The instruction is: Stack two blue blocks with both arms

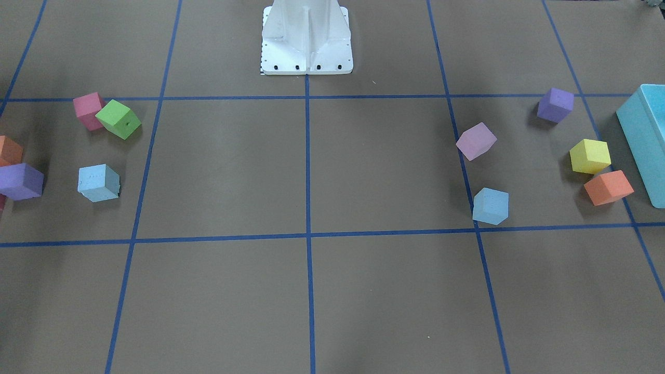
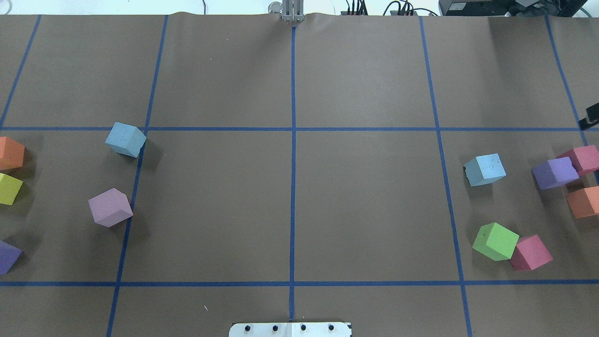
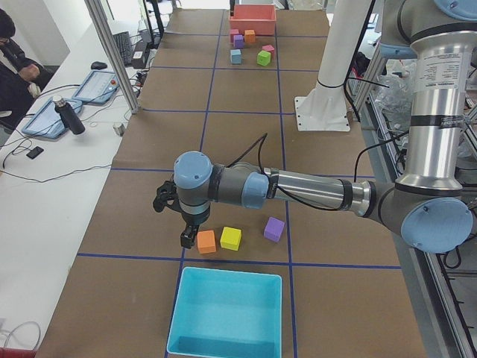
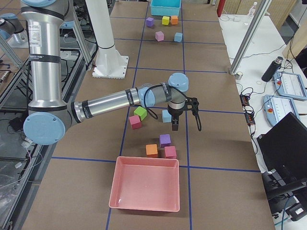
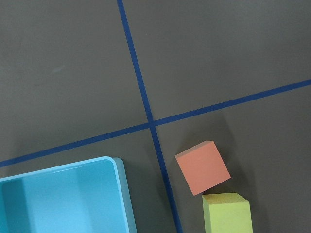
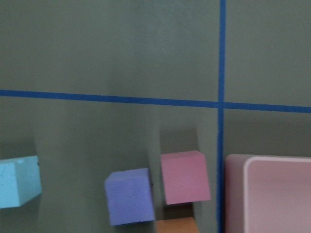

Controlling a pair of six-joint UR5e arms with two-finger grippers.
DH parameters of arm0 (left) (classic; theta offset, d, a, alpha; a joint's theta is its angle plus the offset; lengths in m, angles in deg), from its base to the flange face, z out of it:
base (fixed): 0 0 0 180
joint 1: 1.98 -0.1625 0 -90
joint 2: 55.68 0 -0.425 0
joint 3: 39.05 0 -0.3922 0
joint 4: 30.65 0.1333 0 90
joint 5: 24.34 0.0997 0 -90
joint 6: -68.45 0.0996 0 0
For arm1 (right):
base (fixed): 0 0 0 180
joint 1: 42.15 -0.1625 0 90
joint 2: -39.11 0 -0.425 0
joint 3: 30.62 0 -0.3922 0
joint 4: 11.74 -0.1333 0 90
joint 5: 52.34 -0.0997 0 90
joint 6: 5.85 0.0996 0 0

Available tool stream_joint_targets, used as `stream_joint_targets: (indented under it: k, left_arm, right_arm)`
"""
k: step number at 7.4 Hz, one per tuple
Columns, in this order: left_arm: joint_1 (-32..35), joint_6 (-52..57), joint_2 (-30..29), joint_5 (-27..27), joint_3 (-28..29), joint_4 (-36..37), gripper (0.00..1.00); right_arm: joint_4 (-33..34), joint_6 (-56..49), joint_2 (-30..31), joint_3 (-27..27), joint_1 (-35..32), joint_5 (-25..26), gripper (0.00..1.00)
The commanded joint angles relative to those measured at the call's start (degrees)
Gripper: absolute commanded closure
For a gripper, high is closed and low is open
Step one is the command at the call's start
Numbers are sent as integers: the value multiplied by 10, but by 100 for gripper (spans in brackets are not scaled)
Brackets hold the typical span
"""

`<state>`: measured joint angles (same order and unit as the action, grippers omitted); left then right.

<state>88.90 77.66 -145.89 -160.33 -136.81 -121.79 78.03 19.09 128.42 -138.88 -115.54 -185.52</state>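
Note:
Two pale blue blocks lie far apart on the brown table. One (image 2: 125,139) is on my left side, also in the front view (image 1: 490,206). The other (image 2: 485,169) is on my right side, also in the front view (image 1: 98,183) and at the right wrist view's left edge (image 6: 17,182). My left gripper (image 3: 186,240) hangs beside an orange cube (image 3: 206,241), away from its blue block. My right gripper (image 4: 175,127) hangs just past the right blue block (image 4: 166,116). I cannot tell if either gripper is open or shut. Neither wrist view shows fingers.
A teal box (image 1: 647,140) stands at my left end and a pink tray (image 4: 144,189) at my right end. Orange (image 5: 202,167), yellow (image 5: 227,212), purple (image 1: 555,104) and lilac (image 2: 110,207) cubes lie left. Green (image 2: 495,241), pink and purple (image 2: 555,172) cubes lie right. The white pedestal (image 1: 306,39) stands mid-table.

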Motion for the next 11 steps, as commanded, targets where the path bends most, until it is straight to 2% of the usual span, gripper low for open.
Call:
stream_joint_targets:
  k: [1,3,5,9,11]
  left_arm:
    - [0,0,0,-1,0,0,2]
    - [0,0,0,-1,0,-1,2]
    - [0,0,0,-1,2,0,2]
    - [0,0,1,-1,-1,-1,2]
    - [0,0,1,-1,-1,-1,2]
  right_arm:
    - [-30,116,-46,-5,111,25,0]
    - [-149,234,-50,23,216,123,0]
    - [-210,229,-45,55,233,141,0]
    - [-210,153,-15,58,232,141,0]
    - [-211,157,-12,70,234,141,0]
